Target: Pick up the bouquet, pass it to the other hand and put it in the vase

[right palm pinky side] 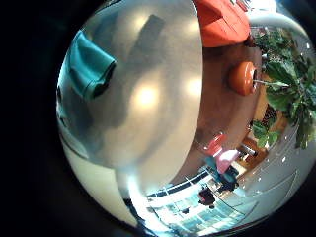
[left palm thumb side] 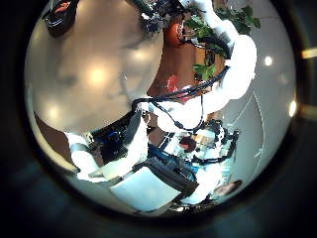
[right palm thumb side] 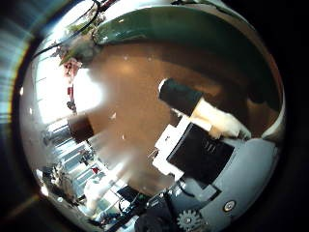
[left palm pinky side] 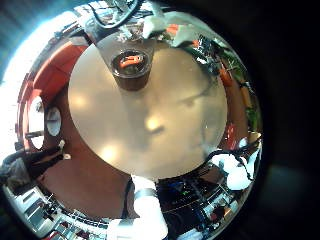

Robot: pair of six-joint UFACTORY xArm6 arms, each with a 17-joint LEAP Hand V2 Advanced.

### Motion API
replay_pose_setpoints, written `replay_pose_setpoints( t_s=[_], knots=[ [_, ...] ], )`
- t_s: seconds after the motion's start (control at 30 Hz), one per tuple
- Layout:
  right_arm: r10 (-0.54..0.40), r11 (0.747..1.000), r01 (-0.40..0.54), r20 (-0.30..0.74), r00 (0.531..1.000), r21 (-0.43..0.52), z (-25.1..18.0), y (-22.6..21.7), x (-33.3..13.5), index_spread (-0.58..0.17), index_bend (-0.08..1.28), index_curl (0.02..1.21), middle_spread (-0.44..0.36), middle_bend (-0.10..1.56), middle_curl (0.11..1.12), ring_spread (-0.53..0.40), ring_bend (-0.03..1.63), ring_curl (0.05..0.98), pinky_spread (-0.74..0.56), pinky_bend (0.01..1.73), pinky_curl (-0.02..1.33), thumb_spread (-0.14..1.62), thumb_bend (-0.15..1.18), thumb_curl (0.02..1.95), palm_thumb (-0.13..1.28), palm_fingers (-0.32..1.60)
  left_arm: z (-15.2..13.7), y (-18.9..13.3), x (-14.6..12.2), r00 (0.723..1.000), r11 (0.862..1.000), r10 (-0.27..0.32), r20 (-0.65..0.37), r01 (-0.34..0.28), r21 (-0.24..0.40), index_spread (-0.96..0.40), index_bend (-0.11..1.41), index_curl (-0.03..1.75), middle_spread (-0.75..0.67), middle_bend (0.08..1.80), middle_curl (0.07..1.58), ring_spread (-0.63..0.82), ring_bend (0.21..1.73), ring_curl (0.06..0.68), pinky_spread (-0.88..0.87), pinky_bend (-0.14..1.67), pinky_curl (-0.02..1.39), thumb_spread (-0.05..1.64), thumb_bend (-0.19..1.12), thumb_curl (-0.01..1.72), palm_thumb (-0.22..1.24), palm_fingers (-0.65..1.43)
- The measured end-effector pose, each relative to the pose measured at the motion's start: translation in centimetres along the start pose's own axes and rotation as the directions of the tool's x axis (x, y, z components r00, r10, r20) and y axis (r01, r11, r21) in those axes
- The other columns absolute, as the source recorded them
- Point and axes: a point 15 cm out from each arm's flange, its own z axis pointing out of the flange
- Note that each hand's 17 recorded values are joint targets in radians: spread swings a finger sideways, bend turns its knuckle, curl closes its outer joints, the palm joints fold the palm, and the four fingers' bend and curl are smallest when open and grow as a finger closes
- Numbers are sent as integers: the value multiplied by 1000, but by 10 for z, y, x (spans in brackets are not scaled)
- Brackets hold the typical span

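Vase [left palm pinky side: 130, 70] upright on round table [left palm pinky side: 150, 130], near the table's rim, something lying in its mouth; not the bouquet. Right hand [right palm thumb side: 208, 135] off the table's edge, visible fingers [right palm thumb side: 188, 99] straight, holding the bouquet. Left hand [left palm thumb side: 139, 169] above table; finger state cannot be told.

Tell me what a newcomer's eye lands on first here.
The big round table fills the left palm views. A dark vase stands on it near the far edge, something orange at its mouth. In a right palm view, the teal end of the bouquet's wrapping is held above the table.
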Motion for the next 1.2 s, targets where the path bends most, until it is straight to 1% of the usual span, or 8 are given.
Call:
replay_pose_setpoints(
  t_s=[0.2,0.3,0.37,0.47,0.63,0.83,0.97,1.2],
  knots=[
    [-19,1000,19,-2,1000,-20,1,4,-10,-341,204,403,-100,459,435,-185,711,243,96,236,126,1040,-14,457,575,1095,-4,1,3,1000,1000,3,-1,-3,5,194,180,356,464,194,331,594,475,202,547,188,284,1014,-27,333,385,83],
    [-26,999,26,-2,1000,-33,1,7,-15,-365,354,479,-141,584,489,-217,822,307,-124,440,171,1009,-6,483,640,1476,-5,2,3,1000,1000,6,-2,-6,9,194,179,356,462,194,331,594,474,203,547,188,283,1014,-27,333,385,83],
    [-29,999,29,-3,1000,-33,0,7,-17,-370,488,531,-159,710,532,-221,901,347,-271,569,214,982,1,505,701,1592,-6,2,4,1000,1000,12,-2,-12,14,194,179,356,462,196,332,594,473,203,546,187,283,1014,-27,333,385,85],
    [-42,999,42,-7,999,-35,-4,10,-25,-363,670,617,-170,878,597,-221,1049,413,-363,787,298,932,2,537,781,1577,-9,0,7,1000,1000,19,-10,-19,24,194,179,355,458,196,333,594,472,203,546,187,283,1014,-27,333,385,85],
    [-44,998,43,-6,999,-35,-14,15,-26,-339,909,746,-180,1100,705,-220,1255,508,-344,1132,446,828,37,607,979,1380,-14,-1,7,1000,999,21,-10,-21,36,196,182,359,456,194,334,594,470,203,546,186,281,1018,-26,333,387,87],
    [-21,997,21,3,1000,70,-54,12,-19,-298,1076,838,-169,1258,780,-208,1397,590,-273,1329,561,808,90,703,1123,1223,-17,-1,5,1000,999,19,-14,-19,42,197,183,360,455,194,333,595,468,203,546,186,280,1025,-25,332,393,88],
    [2,963,-8,24,1000,271,-122,8,-7,-277,1132,869,-159,1313,802,-201,1442,623,-237,1375,607,809,101,761,1148,1169,-24,2,2,1000,998,15,-17,-14,53,197,183,362,452,192,331,599,472,203,545,187,278,1027,-26,331,395,91],
    [-42,902,-55,214,976,429,-191,45,-8,-251,1176,890,-146,1360,817,-194,1478,655,-200,1390,665,818,108,857,1157,1130,-41,6,8,999,995,18,-35,-15,94,187,183,363,449,195,332,599,472,204,545,186,276,1029,-26,330,395,98]
  ],
)
